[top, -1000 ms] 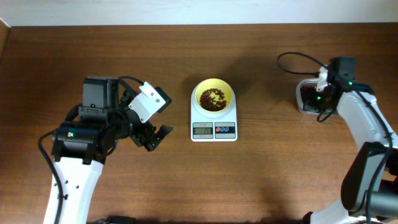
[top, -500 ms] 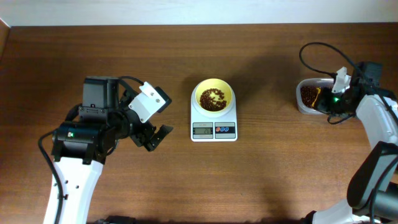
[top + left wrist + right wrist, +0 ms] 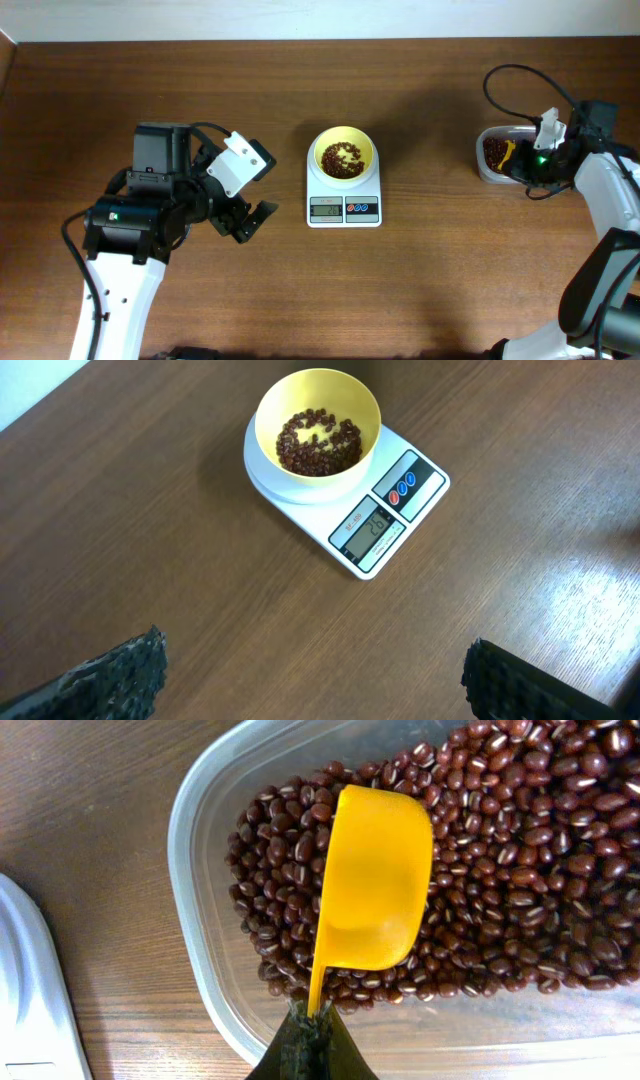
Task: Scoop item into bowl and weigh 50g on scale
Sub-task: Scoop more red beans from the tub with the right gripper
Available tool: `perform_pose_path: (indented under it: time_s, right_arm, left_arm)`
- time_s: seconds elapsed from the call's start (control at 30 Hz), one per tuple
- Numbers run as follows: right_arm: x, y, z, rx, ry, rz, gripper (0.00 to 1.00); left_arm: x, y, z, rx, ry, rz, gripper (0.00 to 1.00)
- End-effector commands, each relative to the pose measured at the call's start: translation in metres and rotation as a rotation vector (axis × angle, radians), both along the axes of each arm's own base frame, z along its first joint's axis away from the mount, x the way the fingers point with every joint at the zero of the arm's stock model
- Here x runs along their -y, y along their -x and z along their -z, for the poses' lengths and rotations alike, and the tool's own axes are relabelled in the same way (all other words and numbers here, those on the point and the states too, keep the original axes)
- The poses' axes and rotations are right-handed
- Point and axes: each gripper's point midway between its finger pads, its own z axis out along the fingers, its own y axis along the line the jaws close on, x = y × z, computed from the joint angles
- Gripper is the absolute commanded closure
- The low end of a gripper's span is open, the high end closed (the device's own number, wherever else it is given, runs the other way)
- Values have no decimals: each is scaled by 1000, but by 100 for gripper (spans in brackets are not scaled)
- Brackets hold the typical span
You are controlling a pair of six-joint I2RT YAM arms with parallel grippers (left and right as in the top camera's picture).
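Note:
The pale yellow bowl point(image 3: 344, 153) point(image 3: 318, 426) sits on the white scale point(image 3: 344, 201) point(image 3: 385, 518) at the table's middle, holding a thin layer of dark red-brown beans point(image 3: 341, 159) point(image 3: 318, 442). At the far right, a clear tub point(image 3: 492, 155) point(image 3: 205, 850) holds a heap of the same beans point(image 3: 510, 870). My right gripper point(image 3: 528, 166) point(image 3: 312, 1030) is shut on the handle of a yellow scoop point(image 3: 372, 885), which lies bottom-up over the beans in the tub. My left gripper point(image 3: 250, 220) point(image 3: 315, 675) stands open over bare wood, left of the scale, holding nothing.
Bare wood lies left of the tub. A black cable point(image 3: 510, 75) loops above the right arm. The table's back edge meets a white wall.
One second ago the right arm stood over the tub. It has since tilted to the right with the scoop still over the beans, uncovering more of the tub. The left arm has not moved.

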Motion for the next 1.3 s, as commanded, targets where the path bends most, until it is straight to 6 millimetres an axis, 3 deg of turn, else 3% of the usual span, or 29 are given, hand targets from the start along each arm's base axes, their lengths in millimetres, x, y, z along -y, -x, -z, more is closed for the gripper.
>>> perform_pose_path:
  time_s: [0.0,0.53,1.17,1.27]
  right_arm:
    - [5,-2,-25,60,-6,8,96]
    - [36,6,-48,156,-171,83,96]
    - [27,8,-55,175,-250,68,96]
    - [37,12,-55,173,-258,100,96]
  left_arm:
    - [-1,-2,-7,26,-6,8,1]
    - [-1,-2,-7,26,-6,8,1]
    - [-1,-2,-7,26,-6,8,1]
    - [-1,-2,-7,26,-6,8,1]
